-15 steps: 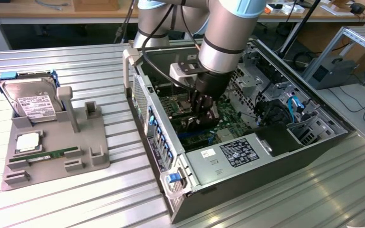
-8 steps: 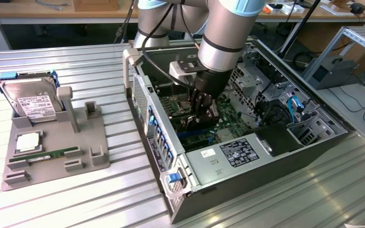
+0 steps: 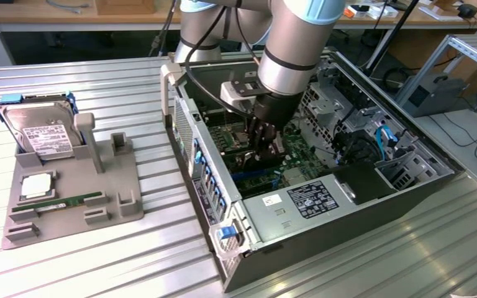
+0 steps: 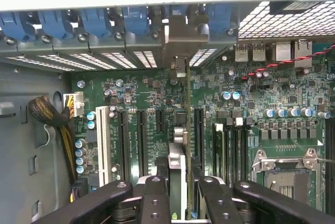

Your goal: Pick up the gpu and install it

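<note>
So, the pincer point(image 3: 263, 133) is mid-frame in the exterior view, down inside the open computer case point(image 3: 404, 186), jaws partly closed and clamped on the gpu point(image 4: 178, 174). The card hangs edge-on right under the fingers point(image 4: 154, 200). Its long axis runs along the black slots point(image 4: 140, 140) on the motherboard point(image 4: 251, 93), bracket end toward the rear wall's blue clips point(image 4: 97, 22). Can't tell if it's touching a slot. Room looks tight, with memory sockets point(image 4: 233, 148) just beside.

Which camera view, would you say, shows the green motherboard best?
The wrist view: the green motherboard faces the camera, slots and socket plain. In the exterior view the robot arm and black case cover much of it.
</note>
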Action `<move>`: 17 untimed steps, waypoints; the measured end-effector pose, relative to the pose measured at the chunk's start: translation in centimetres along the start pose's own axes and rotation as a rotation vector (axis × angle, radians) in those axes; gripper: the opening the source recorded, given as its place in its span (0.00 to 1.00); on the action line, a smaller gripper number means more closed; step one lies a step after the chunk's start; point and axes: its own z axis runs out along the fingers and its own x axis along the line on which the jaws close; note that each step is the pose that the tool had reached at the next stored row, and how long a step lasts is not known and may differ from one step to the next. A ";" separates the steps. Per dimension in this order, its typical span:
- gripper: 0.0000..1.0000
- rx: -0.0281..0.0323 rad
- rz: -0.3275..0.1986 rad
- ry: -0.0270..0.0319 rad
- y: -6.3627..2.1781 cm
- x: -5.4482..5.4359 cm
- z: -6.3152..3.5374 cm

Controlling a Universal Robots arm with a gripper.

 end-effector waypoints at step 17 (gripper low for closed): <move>0.27 0.0001 0.000 0.0017 0.03 -0.5 0.66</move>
